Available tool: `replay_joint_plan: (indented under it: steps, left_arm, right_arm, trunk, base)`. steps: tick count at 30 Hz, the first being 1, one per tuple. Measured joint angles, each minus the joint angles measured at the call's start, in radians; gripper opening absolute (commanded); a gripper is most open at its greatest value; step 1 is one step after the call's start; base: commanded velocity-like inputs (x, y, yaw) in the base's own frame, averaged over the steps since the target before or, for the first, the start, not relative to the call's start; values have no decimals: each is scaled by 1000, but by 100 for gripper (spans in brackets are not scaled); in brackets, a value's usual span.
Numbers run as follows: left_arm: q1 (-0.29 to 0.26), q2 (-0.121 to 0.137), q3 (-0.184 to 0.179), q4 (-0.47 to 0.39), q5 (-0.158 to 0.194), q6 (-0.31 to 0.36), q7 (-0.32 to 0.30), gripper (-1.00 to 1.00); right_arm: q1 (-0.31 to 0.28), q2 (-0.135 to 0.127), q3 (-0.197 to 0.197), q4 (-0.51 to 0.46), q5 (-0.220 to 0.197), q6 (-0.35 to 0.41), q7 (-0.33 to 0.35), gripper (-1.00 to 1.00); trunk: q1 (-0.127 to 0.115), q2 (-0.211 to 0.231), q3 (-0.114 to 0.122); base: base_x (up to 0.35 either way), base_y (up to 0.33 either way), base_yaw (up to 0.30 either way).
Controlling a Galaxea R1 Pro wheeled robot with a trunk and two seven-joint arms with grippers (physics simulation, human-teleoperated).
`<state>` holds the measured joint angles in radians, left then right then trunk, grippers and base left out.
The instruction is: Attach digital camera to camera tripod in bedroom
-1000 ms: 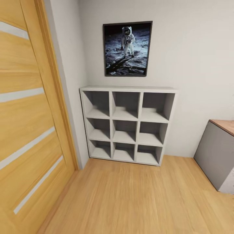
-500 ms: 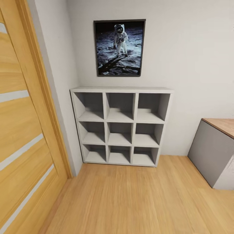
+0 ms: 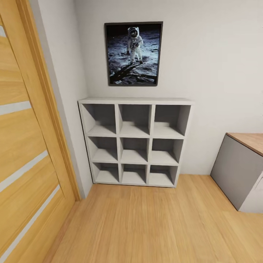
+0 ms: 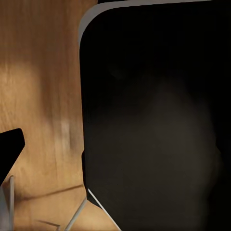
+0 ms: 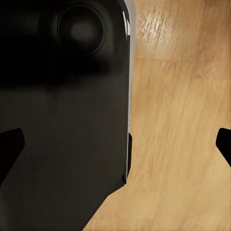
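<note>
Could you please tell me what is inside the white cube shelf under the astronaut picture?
All nine compartments of the cube shelf look empty; their bare grey back panels show. Nothing stands on its top either.

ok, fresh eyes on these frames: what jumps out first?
The framed astronaut picture on the white wall, hung directly above a grey nine-cube shelf with every compartment bare. A wooden door with pale stripes takes up the head view's left edge, and a grey cabinet with a wood top sits at the right on the light wood floor.

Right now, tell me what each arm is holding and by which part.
Nothing is held, as far as the wrist views show. The right gripper is open over bare wood floor; the left one's state cannot be told.
</note>
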<state>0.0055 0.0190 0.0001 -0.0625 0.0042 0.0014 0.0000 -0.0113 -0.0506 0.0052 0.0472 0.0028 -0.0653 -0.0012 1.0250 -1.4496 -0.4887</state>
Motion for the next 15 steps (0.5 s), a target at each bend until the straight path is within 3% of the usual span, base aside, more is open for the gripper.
replay_joint_plan:
  steps: [7, 15]
  left_arm:
    - [0, 0, 0, 0, 0, 0, 0, 100]
    - [0, 1, 0, 0, 0, 0, 0, 100]
  right_arm:
    - [0, 0, 0, 0, 0, 0, 0, 100]
    - [-1, 0, 0, 0, 0, 0, 0, 100]
  trunk:
    - [0, 0, 0]
    - [-1, 0, 0]
  base:
    - [111, 73, -1]
    - [241, 172, 0]
